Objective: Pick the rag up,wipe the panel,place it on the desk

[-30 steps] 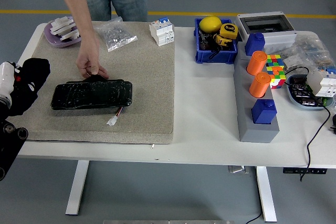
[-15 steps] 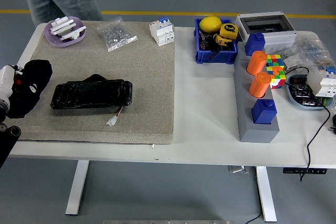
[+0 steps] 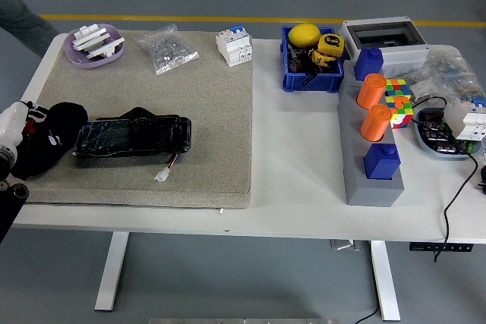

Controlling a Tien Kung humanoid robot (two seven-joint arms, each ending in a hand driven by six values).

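A black, shiny panel (image 3: 133,136) lies flat on the grey mat (image 3: 213,111) at the table's left. A small dark lump, which is part of the panel (image 3: 140,114), sits against the panel's far edge. My left hand (image 3: 47,140), white with a black rag at its fingers, comes in from the left edge and sits at the panel's left end, touching or almost touching it. The rag is too dark to make out its shape. A short red-and-white wire with a white plug (image 3: 165,170) trails from the panel's near edge. My right arm is out of view.
On the mat's far side are a purple dish with white parts (image 3: 95,42), a bag of small parts (image 3: 168,48) and a white breaker (image 3: 233,45). To the right are a blue bin (image 3: 311,58), a grey block with orange cylinders (image 3: 372,134) and cables. A person's blurred leg (image 3: 19,13) is at the top left.
The person took their hand off the panel's far edge and walked off to the left. My left hand moved right, up to the panel's left end.
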